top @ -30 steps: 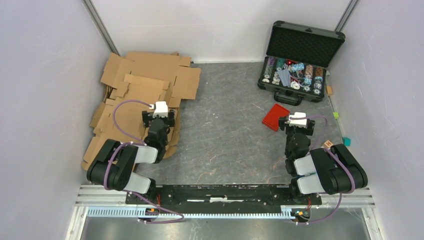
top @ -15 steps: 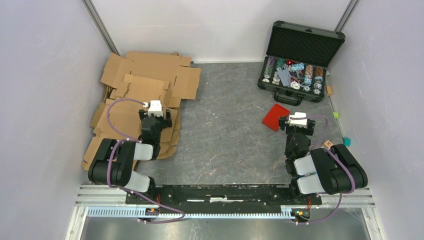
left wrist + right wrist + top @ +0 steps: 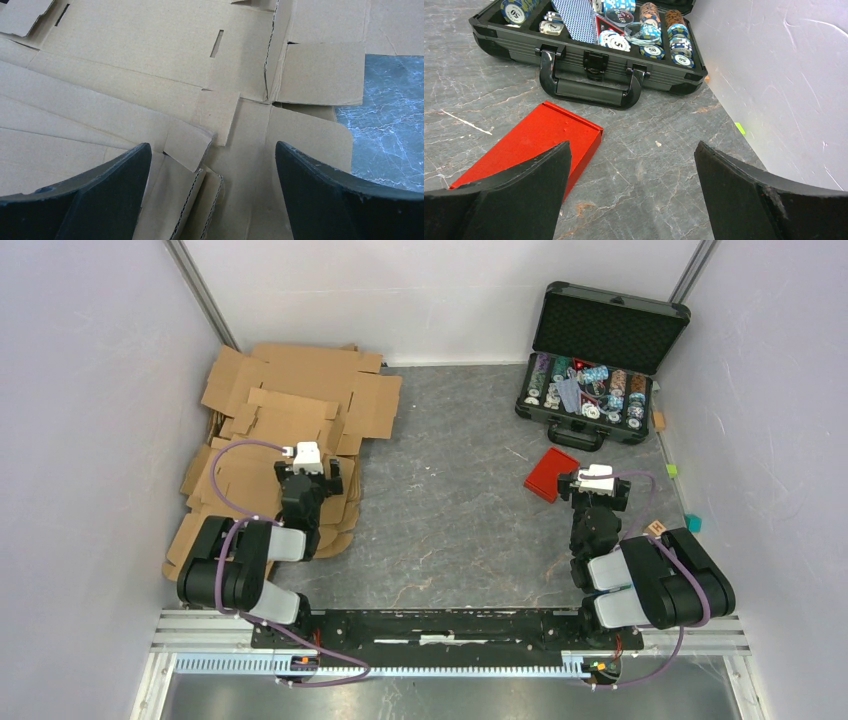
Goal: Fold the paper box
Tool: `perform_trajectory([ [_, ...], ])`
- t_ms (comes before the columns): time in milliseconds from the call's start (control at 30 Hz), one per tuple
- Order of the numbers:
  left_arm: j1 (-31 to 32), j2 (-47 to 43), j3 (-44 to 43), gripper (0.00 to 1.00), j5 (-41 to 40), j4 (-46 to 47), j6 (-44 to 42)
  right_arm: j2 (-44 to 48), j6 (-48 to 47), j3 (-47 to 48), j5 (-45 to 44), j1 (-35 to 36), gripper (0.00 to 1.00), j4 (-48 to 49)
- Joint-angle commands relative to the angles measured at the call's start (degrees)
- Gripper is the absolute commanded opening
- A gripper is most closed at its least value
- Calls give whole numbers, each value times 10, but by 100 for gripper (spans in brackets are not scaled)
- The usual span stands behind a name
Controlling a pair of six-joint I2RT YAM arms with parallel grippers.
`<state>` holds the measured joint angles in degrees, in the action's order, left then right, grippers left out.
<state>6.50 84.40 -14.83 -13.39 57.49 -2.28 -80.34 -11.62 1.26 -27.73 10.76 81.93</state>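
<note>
Tabletop [image 3: 450,520], grey-veined between pale walls [image 3: 90,390], holds paper box [image 3: 551,474] and cardboard [image 3: 300,400]; left gripper [image 3: 212,149] and right gripper [image 3: 632,145] gape.

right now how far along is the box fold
Done: nothing clearly. The red paper box lies near the chip case and shows a shallow side wall, so it may be partly formed. In hand: nothing. The right gripper is open just short of the box, and the left gripper is open over brown cardboard sheets. Left: gripping the box and folding it.

cardboard sheets [image 3: 285,425]: stacked flat, far left | poker chip case [image 3: 597,365]: lid open, far right
</note>
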Motion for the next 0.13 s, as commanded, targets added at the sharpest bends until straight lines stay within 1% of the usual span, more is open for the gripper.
perform_trajectory([
  [0,-2,4,-9,100,-9,29,18,5,5,-78,-7,-1,98,41],
  [100,-3,3,-9,100,-8,29,18,5,5,-78,-7,-1,98,42],
])
